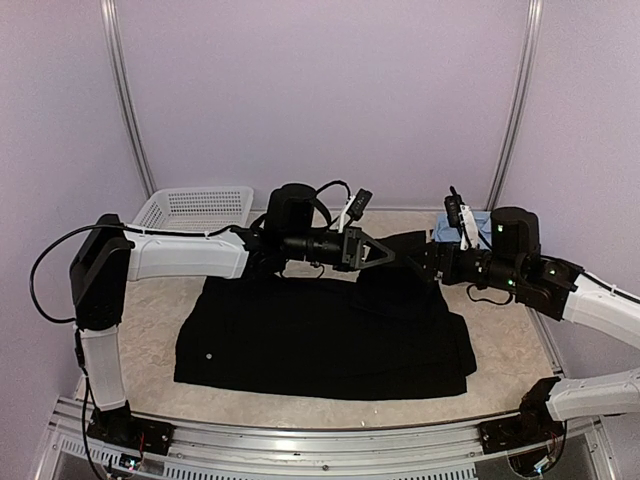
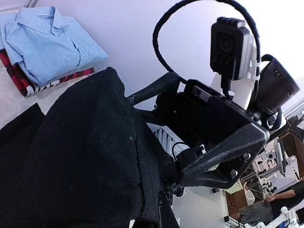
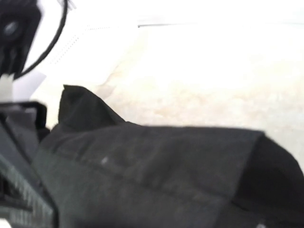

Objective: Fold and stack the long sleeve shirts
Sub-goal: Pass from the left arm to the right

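Observation:
The large black shirt (image 1: 320,340) lies spread across the middle of the table. Its far edge is lifted between the two grippers. My left gripper (image 1: 392,251) and my right gripper (image 1: 432,258) meet tip to tip there, the left shut on that raised black fabric, the right still wide open. In the left wrist view the black cloth (image 2: 80,156) drapes over my own fingers and hides them. In the right wrist view blurred black cloth (image 3: 152,175) fills the lower half. The folded light blue shirt (image 2: 47,42) lies on the red-and-black shirt (image 2: 23,78) at the table's back right (image 1: 480,222).
A white mesh basket (image 1: 195,208) stands at the back left corner. Lilac walls close in the back and sides. The right arm's finger (image 2: 223,156) and its wrist camera (image 2: 232,47) sit close in front of the left wrist camera.

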Robot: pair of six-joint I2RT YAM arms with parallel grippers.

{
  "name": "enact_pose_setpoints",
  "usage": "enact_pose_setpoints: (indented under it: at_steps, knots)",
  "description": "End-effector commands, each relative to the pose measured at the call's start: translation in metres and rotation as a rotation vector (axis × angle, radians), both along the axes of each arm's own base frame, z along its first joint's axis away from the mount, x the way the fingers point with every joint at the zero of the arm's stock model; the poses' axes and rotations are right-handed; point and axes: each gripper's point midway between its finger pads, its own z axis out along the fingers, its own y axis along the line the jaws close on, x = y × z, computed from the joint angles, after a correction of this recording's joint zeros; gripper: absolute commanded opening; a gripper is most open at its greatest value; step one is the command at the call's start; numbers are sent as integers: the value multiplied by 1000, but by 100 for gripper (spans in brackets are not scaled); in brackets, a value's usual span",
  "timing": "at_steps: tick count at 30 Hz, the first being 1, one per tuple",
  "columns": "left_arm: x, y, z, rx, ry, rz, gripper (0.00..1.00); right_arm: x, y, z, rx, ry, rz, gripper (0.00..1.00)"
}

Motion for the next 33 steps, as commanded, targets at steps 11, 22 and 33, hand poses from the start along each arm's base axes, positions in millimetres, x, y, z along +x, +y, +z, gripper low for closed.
enact_pose_setpoints:
  at_steps: [11, 22, 33]
  knots:
    - [-22, 2, 20, -93, -91, -51, 0, 5, 19, -1, 244, 129, 64, 64]
    - [-21, 8, 18, -91, -114, -24, 0, -1, 7, -17, 252, 162, 28, 61]
    - [14, 13, 4, -25, 146, 79, 0, -21, -16, -5, 39, -16, 57, 74]
